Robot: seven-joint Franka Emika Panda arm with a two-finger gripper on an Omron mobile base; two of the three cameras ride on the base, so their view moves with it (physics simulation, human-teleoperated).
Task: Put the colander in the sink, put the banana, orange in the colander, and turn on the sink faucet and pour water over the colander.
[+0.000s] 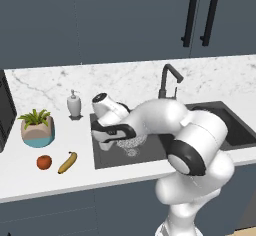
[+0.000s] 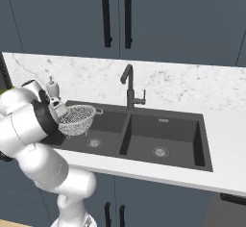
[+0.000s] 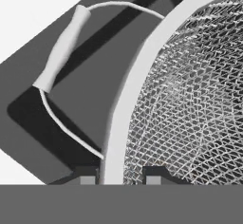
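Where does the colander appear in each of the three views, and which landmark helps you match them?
Left base view: colander at centre, above the sink's left basin, partly behind the arm.
Right base view: left of centre, over the left basin, tilted, beside the tool.
Hand view: rim and mesh fill the right side, the tool shut on the rim, one handle at upper left.
Shared landmark: the sink faucet, in both base views.

Colander (image 2: 78,119): silvery mesh bowl, white rim, wire side handle, hung tilted above the left basin of the dark double sink (image 2: 166,125), rim clamped. Banana (image 1: 68,162) and orange (image 1: 44,162) lay side by side, just apart, on the counter left of the sink. Faucet (image 2: 129,89) stood upright behind the basin divider.
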